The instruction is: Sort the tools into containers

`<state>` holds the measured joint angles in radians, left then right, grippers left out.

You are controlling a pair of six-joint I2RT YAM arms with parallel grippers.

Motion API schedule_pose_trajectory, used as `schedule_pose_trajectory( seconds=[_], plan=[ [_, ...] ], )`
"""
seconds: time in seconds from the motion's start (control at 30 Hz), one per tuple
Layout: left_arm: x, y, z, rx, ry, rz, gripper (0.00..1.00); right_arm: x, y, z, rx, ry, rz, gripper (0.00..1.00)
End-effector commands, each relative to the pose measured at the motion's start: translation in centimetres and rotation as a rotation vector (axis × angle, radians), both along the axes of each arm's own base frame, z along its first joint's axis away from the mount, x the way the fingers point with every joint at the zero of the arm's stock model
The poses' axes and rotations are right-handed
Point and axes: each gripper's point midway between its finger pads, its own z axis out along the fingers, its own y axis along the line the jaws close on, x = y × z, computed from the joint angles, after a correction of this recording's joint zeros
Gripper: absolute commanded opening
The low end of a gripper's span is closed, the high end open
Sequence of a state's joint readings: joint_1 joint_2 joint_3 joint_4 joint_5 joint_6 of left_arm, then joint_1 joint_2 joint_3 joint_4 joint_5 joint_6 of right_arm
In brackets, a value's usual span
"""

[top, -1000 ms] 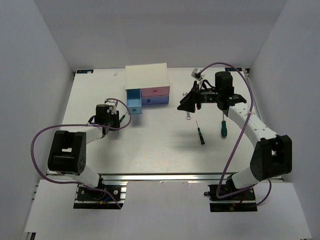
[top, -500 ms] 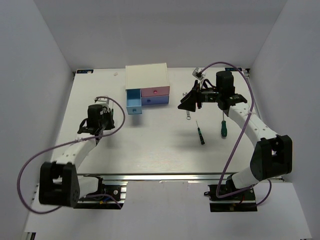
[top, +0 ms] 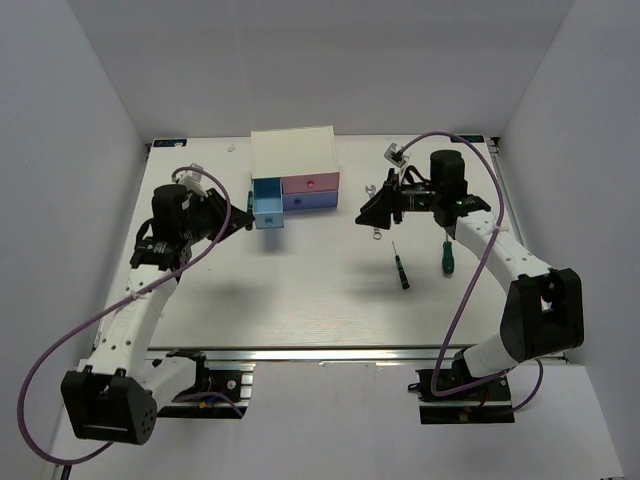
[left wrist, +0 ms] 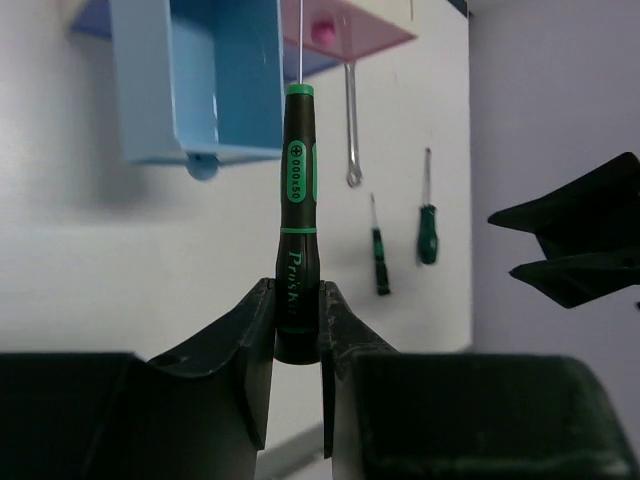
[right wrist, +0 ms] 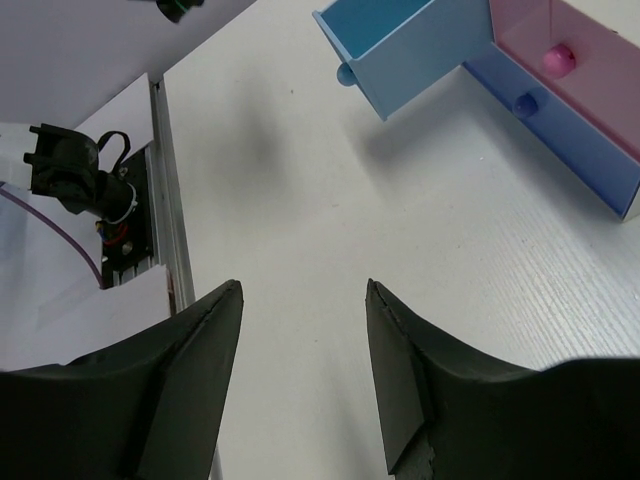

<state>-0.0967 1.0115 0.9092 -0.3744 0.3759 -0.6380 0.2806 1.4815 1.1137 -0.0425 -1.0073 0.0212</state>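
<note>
My left gripper [top: 233, 217] is shut on a small dark-handled screwdriver [left wrist: 297, 220] with green bands, held above the table left of the open light blue drawer [top: 268, 207]. In the left wrist view the screwdriver's tip points up past that drawer's right edge. My right gripper [top: 364, 211] is open and empty, hovering over the slim silver wrench [top: 375, 236], which it partly hides. A second small dark screwdriver [top: 401, 270] and the green-handled screwdriver [top: 446, 256] lie on the table to the right. The pink drawer [top: 311, 183] and periwinkle drawer [top: 312, 201] look shut.
The white cabinet [top: 293, 153] stands at the back centre. White walls close in the left, back and right sides. Purple cables loop from both arms. In the right wrist view the open fingers [right wrist: 205, 330] frame bare table, with the drawers [right wrist: 400, 50] beyond.
My left arm has lifted and swung back and slightly right, carrying the small screwdriver, and now points right toward the open blue drawer. The right arm has barely moved.
</note>
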Motion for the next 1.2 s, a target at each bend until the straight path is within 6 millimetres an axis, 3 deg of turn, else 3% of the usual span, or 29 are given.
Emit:
schedule_pose_trajectory(
  seconds=[0.0, 0.23, 0.43, 0.8, 1.17],
  plan=[
    [-1.3, -3.1, 0.1, -0.233, 0.211, -0.070, 0.00, -0.1, -0.1, 1.6, 0.037, -0.057, 0.008, 0.58],
    [1.2, -3.8, 1.8, -0.304, 0.292, -0.038, 0.00, -0.8, -0.5, 1.4, 0.044, -0.065, -0.009, 0.58],
    [2.7, -3.8, -0.8, -0.323, 0.495, 0.035, 0.00, -0.9, -1.0, 1.3, 0.045, -0.062, -0.036, 0.58],
    [4.5, -3.6, -2.3, -0.314, 0.602, 0.103, 0.00, -0.9, -1.5, 0.9, 0.051, -0.057, -0.065, 0.58],
    [10.1, -4.2, -4.2, -0.375, 0.630, 0.155, 0.00, -1.0, -1.6, 0.4, 0.051, -0.048, -0.075, 0.58]
  ],
)
